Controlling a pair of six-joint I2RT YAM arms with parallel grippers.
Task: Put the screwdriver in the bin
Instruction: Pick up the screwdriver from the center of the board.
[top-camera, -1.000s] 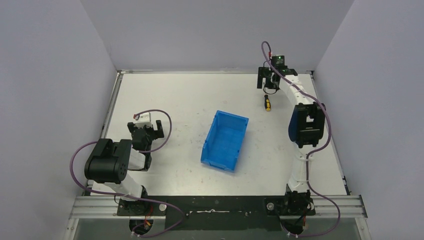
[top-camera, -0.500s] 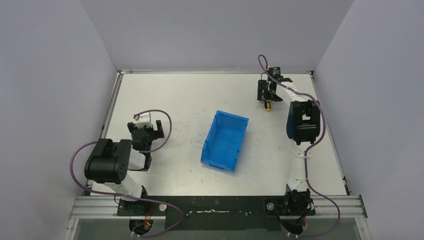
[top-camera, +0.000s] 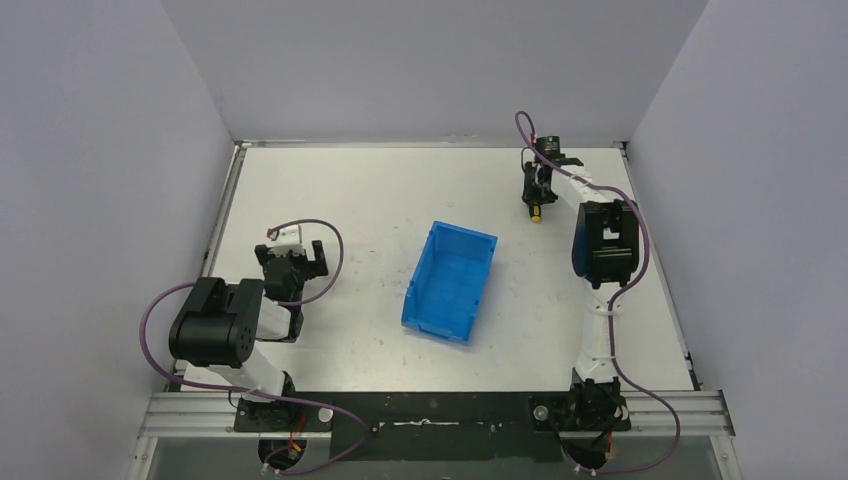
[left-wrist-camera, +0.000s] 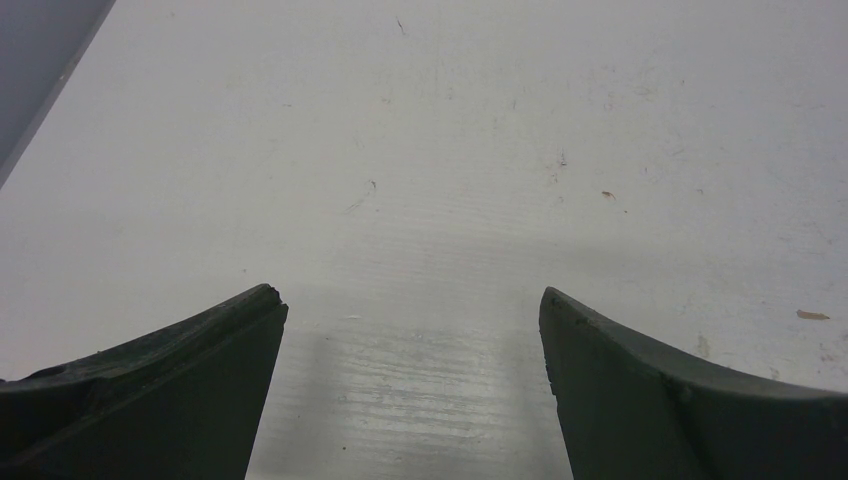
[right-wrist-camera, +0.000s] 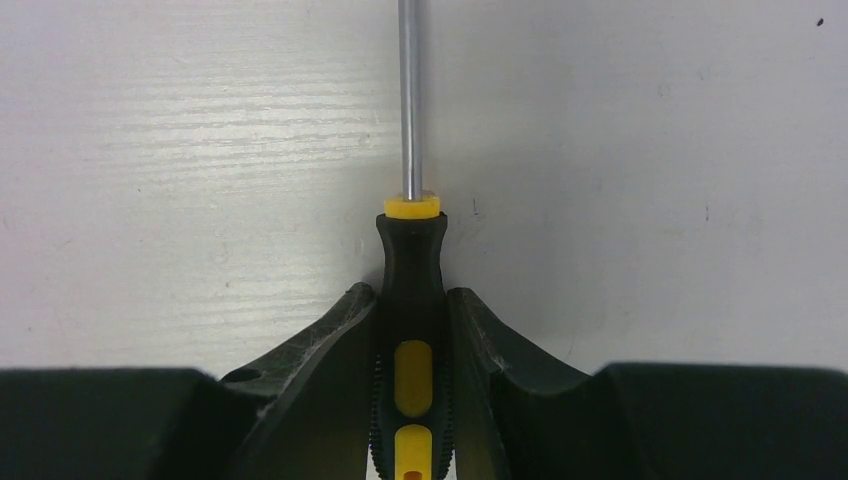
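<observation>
The screwdriver (right-wrist-camera: 411, 262) has a black-and-yellow handle and a thin metal shaft pointing away from the wrist camera. It lies on the white table at the far right, and my right gripper (right-wrist-camera: 412, 292) is shut on its handle, one finger on each side. From above, the right gripper (top-camera: 538, 196) stands over the screwdriver (top-camera: 537, 212), whose yellow end shows just below it. The blue bin (top-camera: 483, 243) sits open-topped at mid-table, well to the near left of that gripper. My left gripper (top-camera: 290, 258) is open over bare table, as the left wrist view shows (left-wrist-camera: 412, 295).
Grey walls close the table on the left, back and right. A metal rail (top-camera: 440, 412) runs along the near edge by the arm bases. The right arm's elbow (top-camera: 603, 245) hangs right of the bin.
My right gripper came down over the screwdriver and its jaws closed on the handle. The left arm and the bin stayed where they were.
</observation>
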